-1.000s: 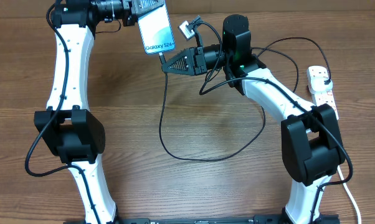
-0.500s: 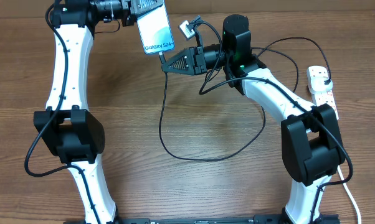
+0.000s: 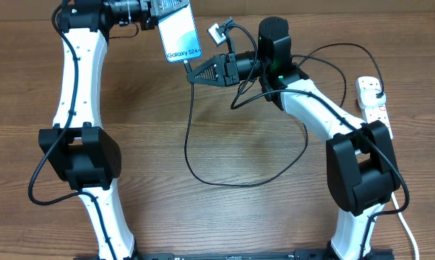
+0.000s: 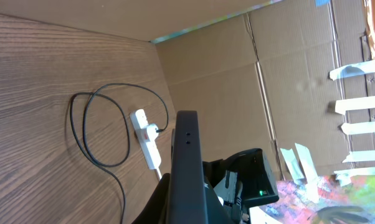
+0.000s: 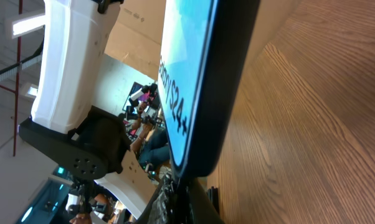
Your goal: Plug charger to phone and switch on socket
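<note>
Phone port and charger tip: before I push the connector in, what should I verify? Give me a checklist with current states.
1. Left gripper clamps the slim blue-screened phone, lifted off the wooden table: ok.
2. Right gripper holds the thin black charger cable near its end: ok.
3. Connector tip lined up with the phone's bottom edge: cannot tell. The right wrist view shows only a dark blur there.
4. Cable slack: ok, a loose loop lies on the table.
5. Other cable end plugged into the white elongated power strip: ok, seen in the left wrist view.
6. Strip's switch on: cannot tell, too small.
</note>
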Action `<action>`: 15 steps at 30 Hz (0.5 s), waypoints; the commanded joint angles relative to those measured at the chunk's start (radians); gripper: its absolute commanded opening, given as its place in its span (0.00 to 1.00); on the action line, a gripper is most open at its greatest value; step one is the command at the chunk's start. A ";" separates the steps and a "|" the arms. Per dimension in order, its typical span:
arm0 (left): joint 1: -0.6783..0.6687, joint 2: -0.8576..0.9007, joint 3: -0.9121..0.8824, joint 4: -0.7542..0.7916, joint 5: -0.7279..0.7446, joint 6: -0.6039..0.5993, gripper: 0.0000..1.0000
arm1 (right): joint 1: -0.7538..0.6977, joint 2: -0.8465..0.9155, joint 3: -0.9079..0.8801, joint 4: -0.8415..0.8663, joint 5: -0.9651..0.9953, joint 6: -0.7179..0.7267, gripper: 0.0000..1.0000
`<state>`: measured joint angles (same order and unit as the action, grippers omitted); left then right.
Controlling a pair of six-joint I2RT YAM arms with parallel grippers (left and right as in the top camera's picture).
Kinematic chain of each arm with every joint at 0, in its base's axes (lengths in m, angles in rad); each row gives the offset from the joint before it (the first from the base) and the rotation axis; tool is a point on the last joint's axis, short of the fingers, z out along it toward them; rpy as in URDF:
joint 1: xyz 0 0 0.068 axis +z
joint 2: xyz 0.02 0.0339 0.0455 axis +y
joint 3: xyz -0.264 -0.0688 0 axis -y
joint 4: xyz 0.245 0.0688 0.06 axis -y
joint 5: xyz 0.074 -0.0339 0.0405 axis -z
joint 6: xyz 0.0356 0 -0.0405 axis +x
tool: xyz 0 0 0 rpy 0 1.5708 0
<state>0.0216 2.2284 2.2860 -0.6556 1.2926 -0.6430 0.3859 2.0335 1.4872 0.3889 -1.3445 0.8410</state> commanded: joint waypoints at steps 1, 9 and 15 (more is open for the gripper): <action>-0.012 -0.031 0.021 0.002 0.038 0.008 0.04 | -0.015 -0.040 0.019 0.006 0.068 0.028 0.04; -0.016 -0.031 0.021 0.002 0.038 0.008 0.04 | -0.015 -0.040 0.019 0.042 0.124 0.101 0.04; -0.016 -0.031 0.021 0.001 0.039 0.016 0.04 | -0.015 -0.040 0.019 0.081 0.125 0.132 0.04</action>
<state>0.0200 2.2284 2.2860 -0.6468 1.2671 -0.6437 0.3862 2.0335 1.4868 0.4503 -1.3182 0.9428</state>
